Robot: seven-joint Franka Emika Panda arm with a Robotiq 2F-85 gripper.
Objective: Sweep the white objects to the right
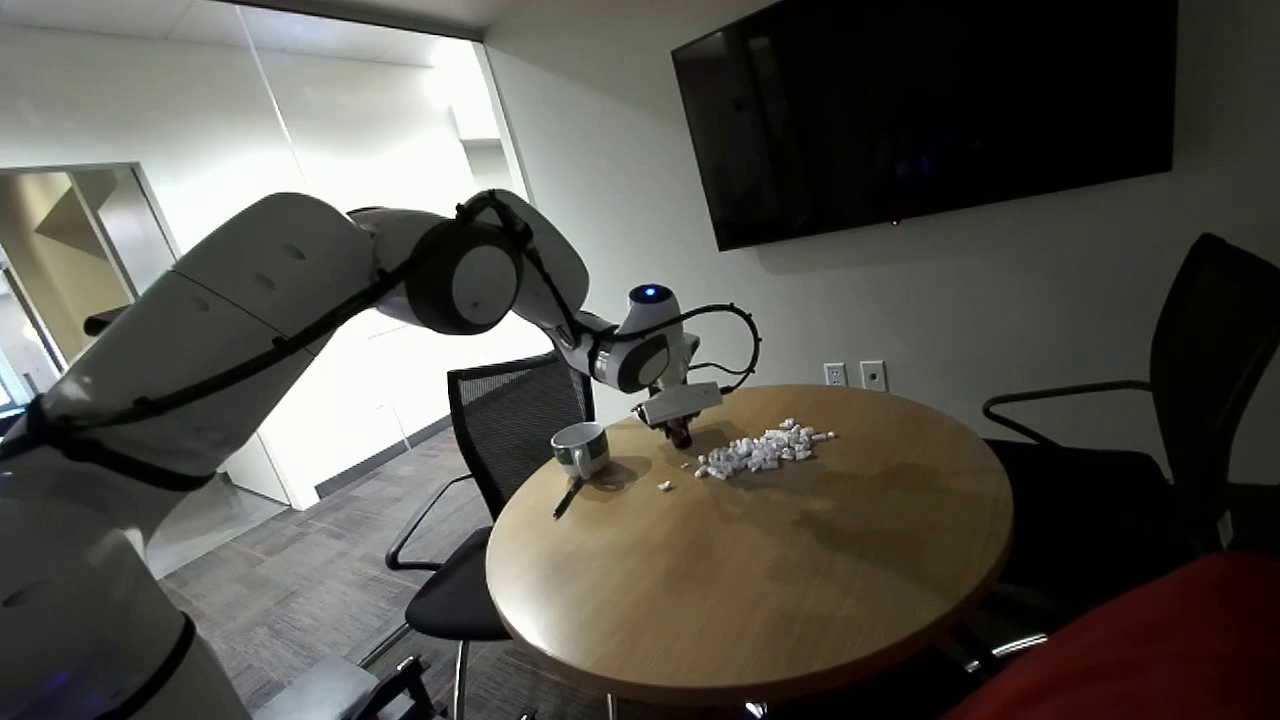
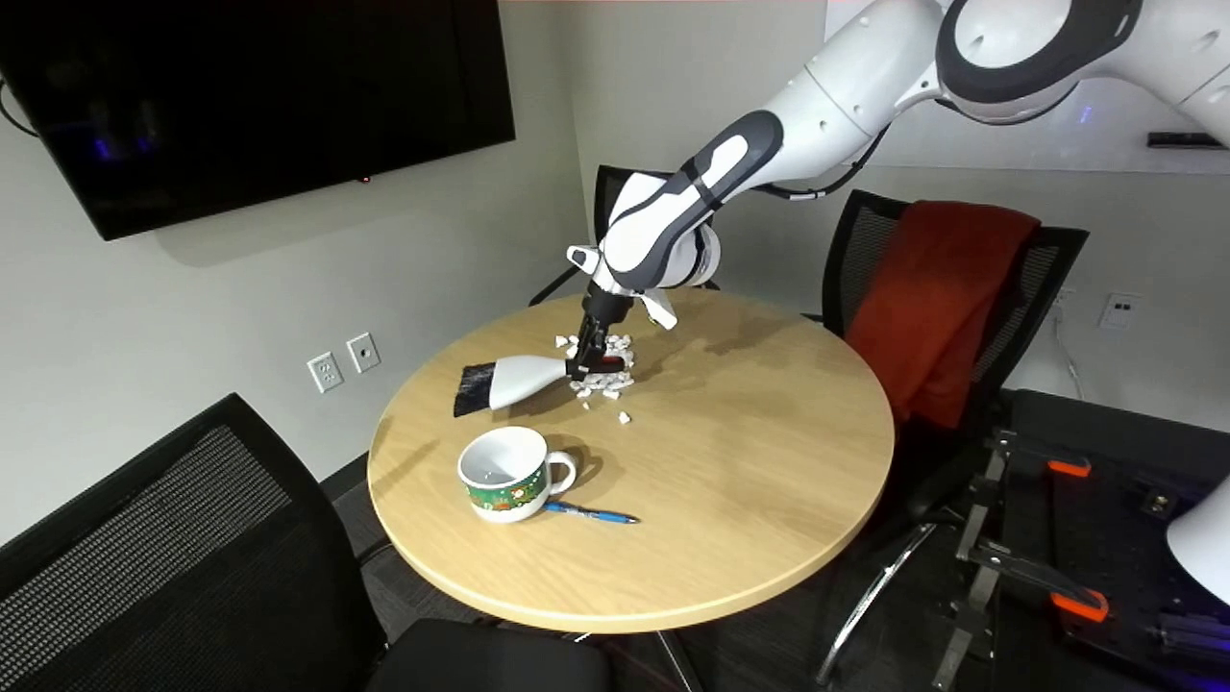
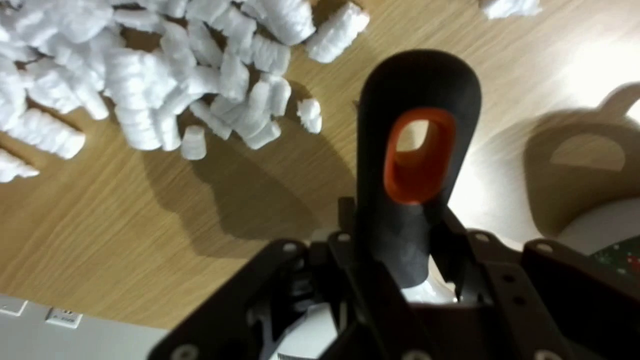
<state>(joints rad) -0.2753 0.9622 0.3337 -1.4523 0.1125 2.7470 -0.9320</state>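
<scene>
The white objects are a loose cluster of tiny pieces on the round table, in both exterior views (image 1: 762, 450) (image 2: 605, 383) and at the upper left of the wrist view (image 3: 150, 85). A few pieces lie apart. My gripper (image 2: 588, 363) is shut on the black handle of a brush (image 2: 524, 380) with a white body and dark bristles. The handle, with an orange-rimmed hole, stands between the fingers in the wrist view (image 3: 402, 225). The handle end is over the cluster's edge; the bristles point away from the cluster, seemingly above the table. In an exterior view, my gripper (image 1: 677, 428) hides most of the brush.
A white and green mug (image 2: 509, 481) stands near the brush on the table (image 2: 750, 500), with a blue pen (image 2: 596, 513) beside it. Chairs (image 1: 520, 430) stand around the table. A wall with a screen (image 1: 930, 110) is behind it.
</scene>
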